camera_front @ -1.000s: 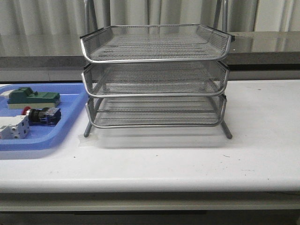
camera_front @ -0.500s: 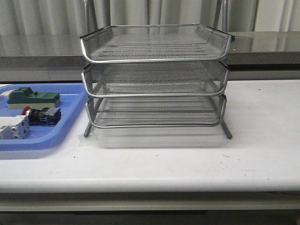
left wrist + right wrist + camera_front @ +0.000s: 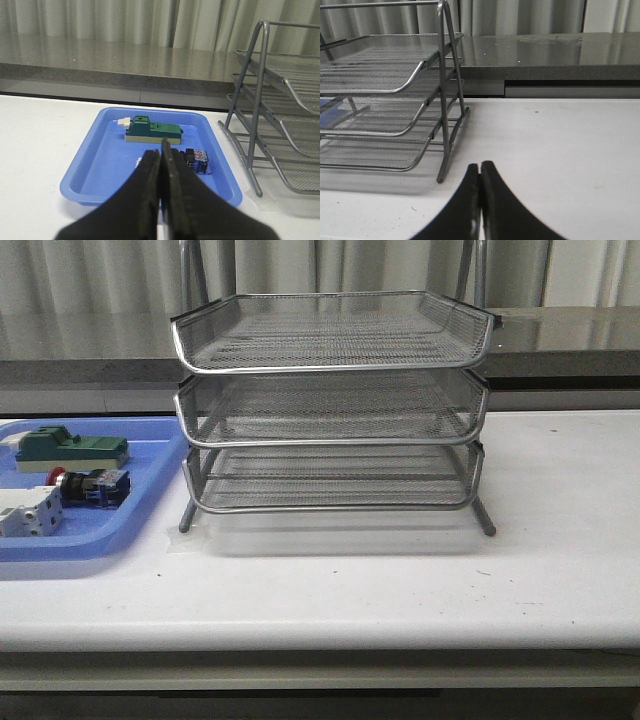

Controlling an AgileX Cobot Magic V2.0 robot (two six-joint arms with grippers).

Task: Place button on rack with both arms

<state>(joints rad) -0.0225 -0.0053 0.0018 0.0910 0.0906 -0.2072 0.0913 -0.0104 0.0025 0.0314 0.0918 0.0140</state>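
The button, with red cap, black body and blue rear, lies in the blue tray at the table's left; its blue rear shows in the left wrist view. The three-tier silver wire rack stands mid-table, and shows in the left wrist view and the right wrist view. Neither arm shows in the front view. My left gripper is shut and empty, held up level in front of the tray, short of the button. My right gripper is shut and empty, over bare table beside the rack's leg.
In the blue tray also lie a green block and a white terminal block; the green block shows in the left wrist view. A grey ledge and curtains run behind the table. White tabletop stretches right of the rack.
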